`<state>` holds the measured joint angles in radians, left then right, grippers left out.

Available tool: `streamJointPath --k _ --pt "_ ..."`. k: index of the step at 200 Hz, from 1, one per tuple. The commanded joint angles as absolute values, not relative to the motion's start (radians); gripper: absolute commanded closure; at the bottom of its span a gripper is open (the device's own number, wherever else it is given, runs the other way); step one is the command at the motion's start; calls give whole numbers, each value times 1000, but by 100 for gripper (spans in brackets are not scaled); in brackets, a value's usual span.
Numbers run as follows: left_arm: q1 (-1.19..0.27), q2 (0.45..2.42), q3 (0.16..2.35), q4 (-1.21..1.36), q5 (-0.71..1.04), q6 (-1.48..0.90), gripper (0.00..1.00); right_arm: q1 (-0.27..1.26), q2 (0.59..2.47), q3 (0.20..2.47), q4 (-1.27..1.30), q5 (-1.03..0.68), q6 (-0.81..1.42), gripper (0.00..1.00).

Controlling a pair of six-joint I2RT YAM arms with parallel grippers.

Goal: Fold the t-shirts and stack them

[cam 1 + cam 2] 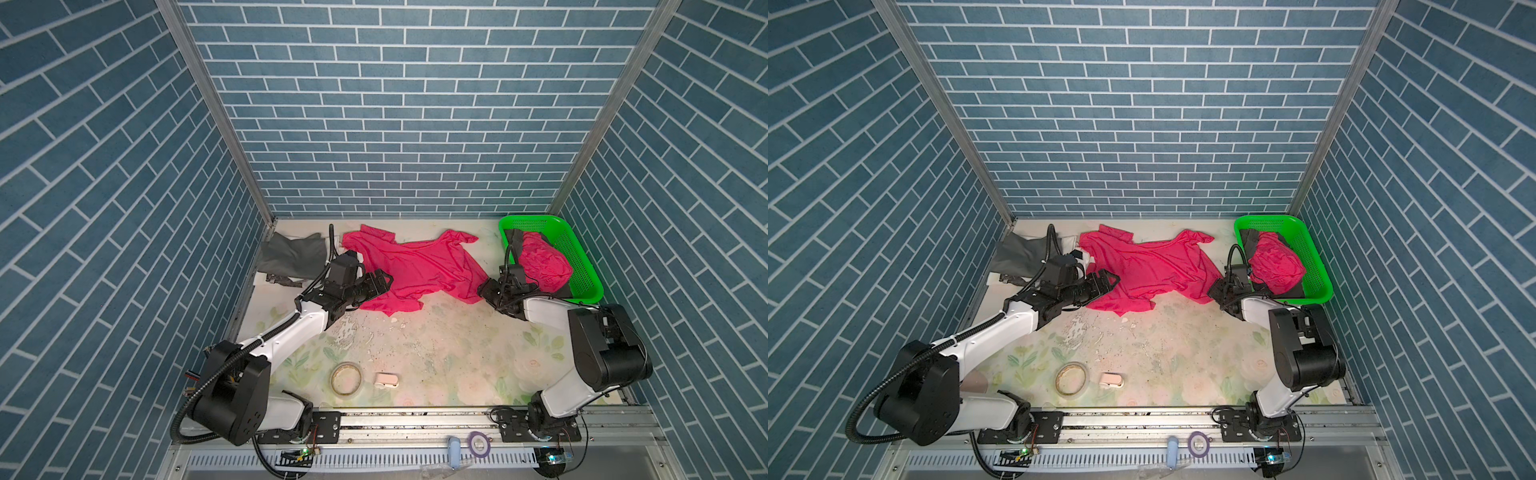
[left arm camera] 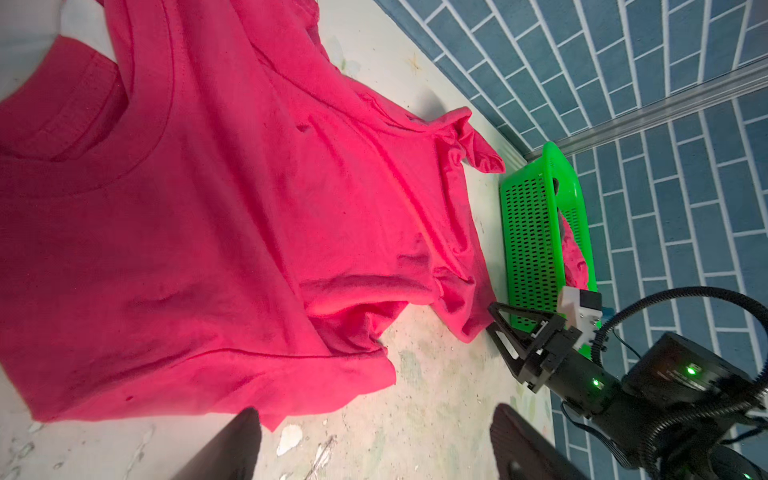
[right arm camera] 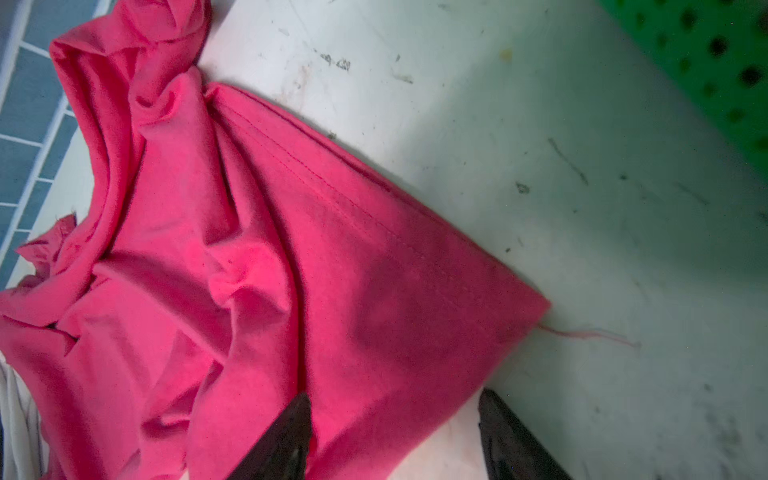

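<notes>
A magenta t-shirt [image 1: 415,266] [image 1: 1142,266] lies crumpled across the back of the table. My left gripper [image 1: 384,279] [image 2: 374,440] hovers open at its near left hem, nothing between the fingers [image 2: 245,436]. My right gripper [image 1: 486,291] [image 3: 395,428] is open at the shirt's right corner [image 3: 457,316], one finger [image 3: 291,432] over the cloth, the other on bare table. A second magenta shirt [image 1: 544,262] is bunched in the basket over dark cloth [image 1: 515,241]. A dark grey shirt [image 1: 291,253] lies at the back left.
The green mesh basket [image 1: 582,257] [image 2: 532,232] stands in the back right corner, just behind the right gripper. A tape roll [image 1: 345,377] and a small white object [image 1: 386,380] lie near the front. Brick-patterned walls enclose three sides.
</notes>
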<state>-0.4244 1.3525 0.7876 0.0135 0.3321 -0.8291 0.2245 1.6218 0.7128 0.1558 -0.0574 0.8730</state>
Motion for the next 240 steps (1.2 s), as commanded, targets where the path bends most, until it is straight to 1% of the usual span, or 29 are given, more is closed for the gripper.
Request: streamJointPath --k 1,27,43,48,53,57,62,70,79,99,133,153,177,205,221,232,240 --pt "-429 1316 734 -9 328 -858 12 246 1662 700 228 -30 1014 39" --pt "-429 1295 687 8 320 -884 12 290 1675 712 211 51 1063 40" --pt "-432 1300 670 30 348 -907 12 298 1682 700 228 72 1087 49" --pt "-434 1304 664 38 355 -912 12 298 1685 696 232 72 1097 55" --pt "-438 1309 660 44 359 -915 12 297 1684 690 239 74 1103 64" --pt "-440 1315 659 44 360 -916 12 298 1682 685 245 75 1107 73" --pt "-443 1321 658 44 362 -915 12 300 1677 679 250 81 1111 81" --pt "-443 1331 657 39 362 -913 12 306 1659 671 251 97 1115 89" --pt "-442 1344 654 39 363 -913 12 317 1630 669 239 128 1109 94" --pt "-445 1369 647 63 375 -920 12 346 1549 684 182 214 1062 98" --pt "-440 1444 672 44 373 -890 12 358 1421 706 71 365 982 98" --pt "-444 1489 690 0 309 -855 12 357 1401 748 15 428 932 98" --pt "-443 1538 701 -9 298 -831 14 357 1403 819 -71 493 871 98" --pt "-442 1546 715 -25 203 -801 16 357 1379 827 -51 516 798 98" --pt "-441 1571 724 -22 169 -787 21 357 1377 837 -41 506 774 97" --pt "-440 1598 746 -44 151 -769 30 356 1378 846 -48 504 770 97" --pt "-441 1614 757 -51 144 -755 38 357 1377 848 -49 499 766 98"
